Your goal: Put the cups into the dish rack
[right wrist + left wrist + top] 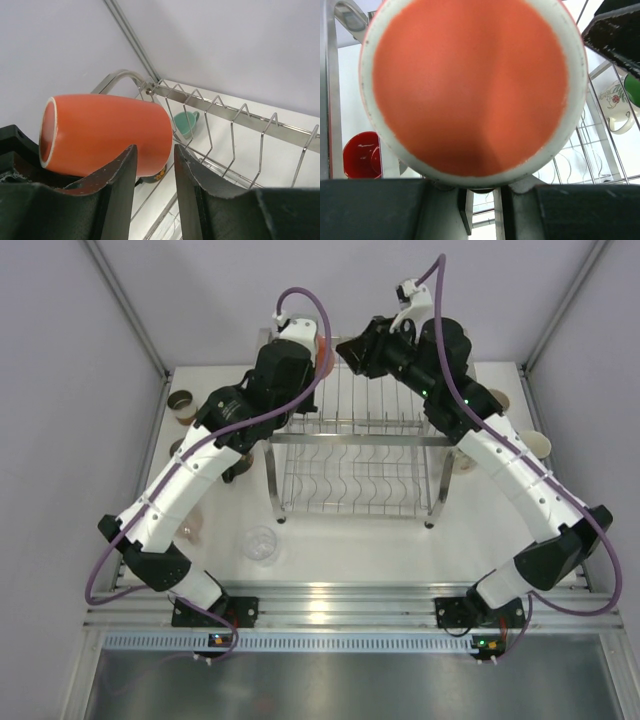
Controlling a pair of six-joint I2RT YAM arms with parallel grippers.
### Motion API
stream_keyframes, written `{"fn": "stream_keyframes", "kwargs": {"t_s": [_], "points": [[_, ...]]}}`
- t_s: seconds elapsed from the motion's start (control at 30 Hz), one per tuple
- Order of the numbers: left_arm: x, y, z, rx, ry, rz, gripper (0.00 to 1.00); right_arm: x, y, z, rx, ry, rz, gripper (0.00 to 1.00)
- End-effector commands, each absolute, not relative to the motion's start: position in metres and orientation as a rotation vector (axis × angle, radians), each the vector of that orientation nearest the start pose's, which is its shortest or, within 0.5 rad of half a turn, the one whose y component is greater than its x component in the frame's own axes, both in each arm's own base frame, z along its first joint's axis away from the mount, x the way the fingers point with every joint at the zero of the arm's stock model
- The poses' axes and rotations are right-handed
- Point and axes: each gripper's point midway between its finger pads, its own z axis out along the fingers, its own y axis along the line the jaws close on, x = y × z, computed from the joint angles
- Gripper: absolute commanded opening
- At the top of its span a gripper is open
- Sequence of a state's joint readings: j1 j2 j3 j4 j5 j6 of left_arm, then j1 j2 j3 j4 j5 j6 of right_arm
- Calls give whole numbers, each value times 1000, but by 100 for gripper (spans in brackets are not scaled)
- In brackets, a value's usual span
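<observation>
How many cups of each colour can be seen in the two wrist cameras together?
orange cup: 1
red cup: 1
white flowered mug: 1
teal mug: 1
total: 4, leaving out a green shape cut off at the frame edge

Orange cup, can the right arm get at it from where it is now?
Probably yes. The right gripper is open just short of the orange cup, with nothing between them. The left gripper holds the cup only at its white-ringed end, leaving the rest of its side bare.
</observation>
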State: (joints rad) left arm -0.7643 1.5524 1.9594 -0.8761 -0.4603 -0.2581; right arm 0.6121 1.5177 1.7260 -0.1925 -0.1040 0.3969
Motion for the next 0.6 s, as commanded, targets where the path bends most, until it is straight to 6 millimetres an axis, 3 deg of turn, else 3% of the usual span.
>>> {"fn": "stream_keyframes", "kwargs": {"t_s": [0.0,0.07,0.2,0.57], "points": [[339,-219,431,151,1850,-226,20,376,309,465,-265,1561,908,36],[340,-219,428,153,1855,-219,21,376,309,460,-261,1570,908,36],[340,-217,425,157,1859,-205,35,375,310,460,-260,1564,920,36],[342,-217,426,150,1857,-202,39,381,316,449,-264,1599,920,36]]}}
